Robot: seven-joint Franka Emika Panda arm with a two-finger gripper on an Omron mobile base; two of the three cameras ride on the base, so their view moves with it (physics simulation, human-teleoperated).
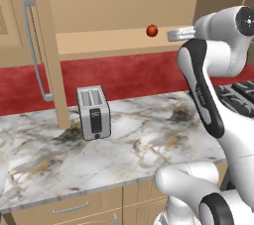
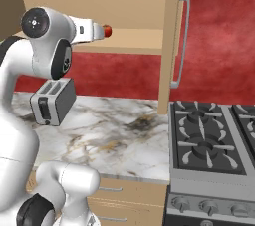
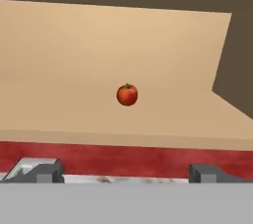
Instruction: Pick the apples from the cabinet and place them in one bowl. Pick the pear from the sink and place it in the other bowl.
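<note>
One small red apple (image 3: 127, 94) sits on the bare shelf of the open tan cabinet (image 1: 114, 40). It also appears as the apple (image 1: 152, 30) in the left base view, and as the apple (image 2: 107, 31) half hidden behind the hand in the right base view. My gripper (image 3: 127, 172) is raised to shelf height and points straight at the apple, a short way in front of it. It is open, with nothing between its fingertips (image 3: 47, 171). In the left base view the gripper (image 1: 174, 34) is just right of the apple; in the right base view the gripper (image 2: 101, 31) is just left of it. The pear, the sink and the bowls are out of view.
A silver toaster (image 1: 93, 112) stands on the marble counter (image 1: 149, 140) below the shelf. The cabinet's open doors (image 1: 42, 45) (image 2: 172, 41) with silver bar handles jut out on either side. A gas stove (image 2: 214, 140) lies to the right of the counter.
</note>
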